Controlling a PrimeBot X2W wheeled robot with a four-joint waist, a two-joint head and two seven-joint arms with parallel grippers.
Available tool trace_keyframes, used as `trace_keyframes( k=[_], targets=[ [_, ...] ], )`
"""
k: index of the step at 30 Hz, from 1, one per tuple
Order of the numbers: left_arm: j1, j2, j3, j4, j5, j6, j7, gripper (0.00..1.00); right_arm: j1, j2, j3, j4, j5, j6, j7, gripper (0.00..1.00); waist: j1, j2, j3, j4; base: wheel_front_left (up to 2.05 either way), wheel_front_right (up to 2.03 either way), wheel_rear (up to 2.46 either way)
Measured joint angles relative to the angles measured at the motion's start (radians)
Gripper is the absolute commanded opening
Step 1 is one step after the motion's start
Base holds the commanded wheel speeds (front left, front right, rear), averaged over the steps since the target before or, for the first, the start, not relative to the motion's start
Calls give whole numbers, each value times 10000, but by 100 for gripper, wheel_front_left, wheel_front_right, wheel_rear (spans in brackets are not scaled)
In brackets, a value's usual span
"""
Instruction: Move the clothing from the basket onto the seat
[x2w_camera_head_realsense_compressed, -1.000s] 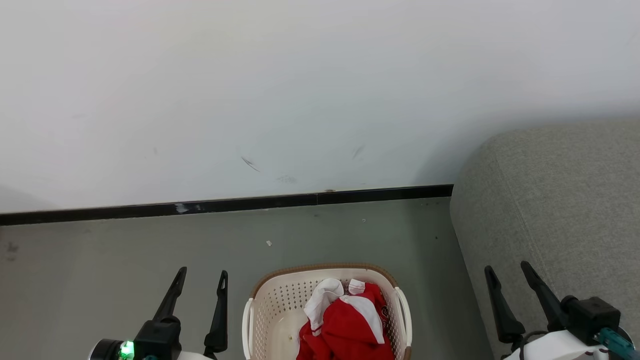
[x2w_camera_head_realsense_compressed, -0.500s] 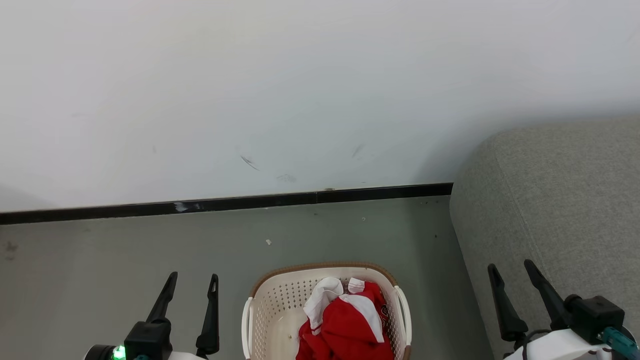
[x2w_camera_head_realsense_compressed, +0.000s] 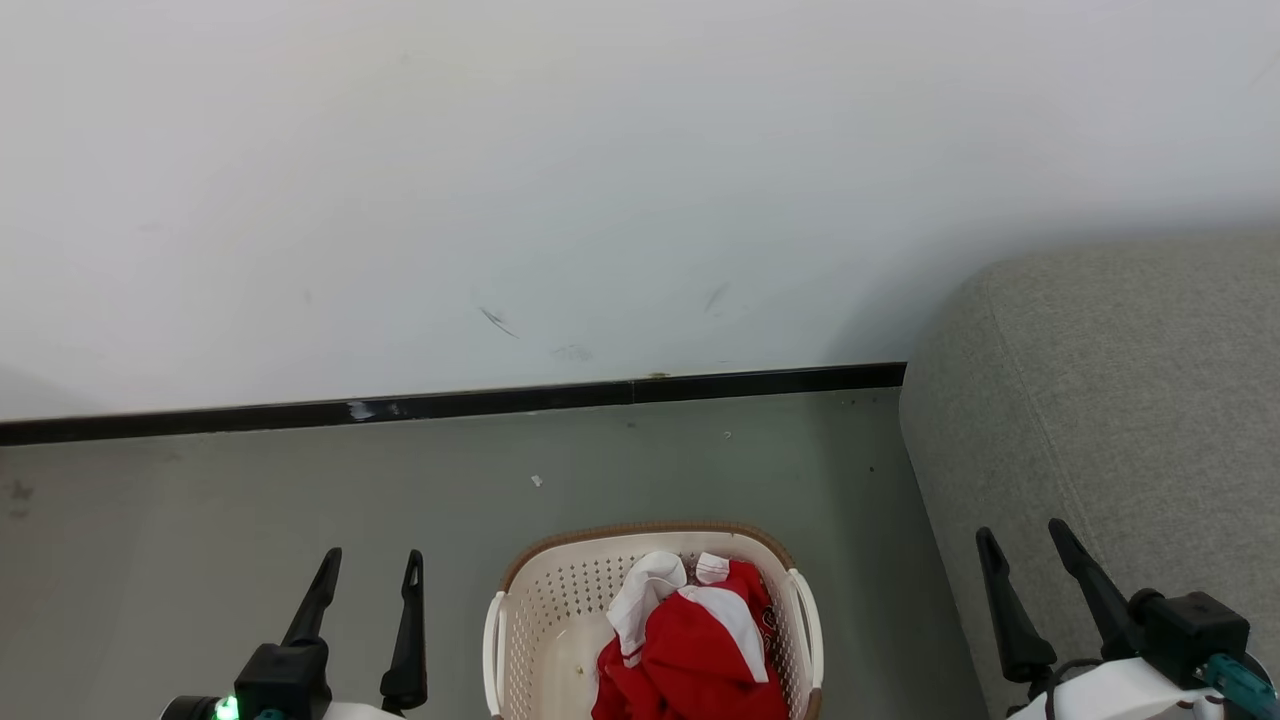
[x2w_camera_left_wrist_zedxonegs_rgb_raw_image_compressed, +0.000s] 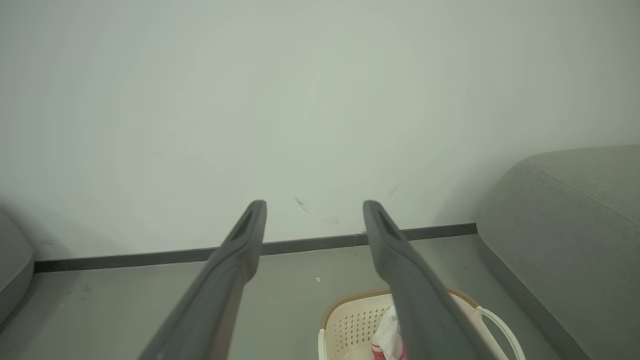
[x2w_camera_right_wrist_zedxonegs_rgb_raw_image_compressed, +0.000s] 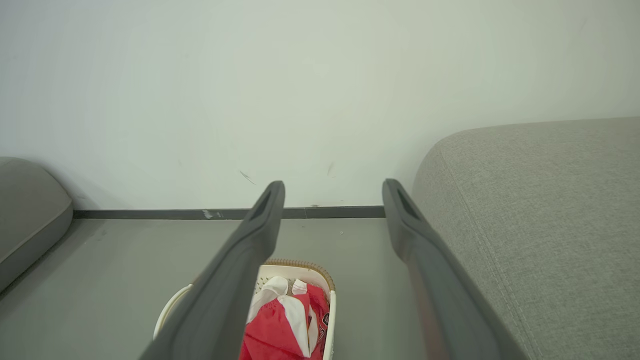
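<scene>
Since a second ago the left claw (x2w_camera_head_realsense_compressed: 373, 554) has sunk lower and drifted outward in the head view, away from the basket. The skirting board (x2w_camera_head_realsense_compressed: 450, 405) has crept slightly up the picture, so the head has probably tilted a touch. The right claw (x2w_camera_head_realsense_compressed: 1021, 530) has hardly shifted. Both claws are spread wide, with nothing between their fingers.

The sofa (x2w_camera_head_realsense_compressed: 1120, 420) is the biggest hazard. The right claw hangs in front of its rounded corner, so a careless swing inward could drag the fingers across the fabric.

The basket (x2w_camera_head_realsense_compressed: 540, 610) looks like light plastic and stands on the floor (x2w_camera_head_realsense_compressed: 200, 500) near the sofa. A finger landing on its rim or a side handle rather than inside would likely tip or shove it.

The clothing (x2w_camera_head_realsense_compressed: 690, 650) is a loose crumpled heap. A pinch on one fold may lift one piece while the rest trails over the rim, or it may slip out onto the floor between basket and sofa.

As for what is held where, the basket contains all the red and white clothing that can be seen. It is piled toward the basket's right side, and the left part of the basket's bottom is bare. The near end of the basket is cut off by the picture's edge. None of the clothing lies on the sofa as far as it shows.
</scene>
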Motion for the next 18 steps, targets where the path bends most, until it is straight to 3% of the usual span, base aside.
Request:
trace_keyframes(
  k=[18],
  targets=[
    [-23,-17,150,21,4,-13,2,100,-1,0,2,-167,6,0,-2,100,0,0,181,17,0,0,0]
  ],
)
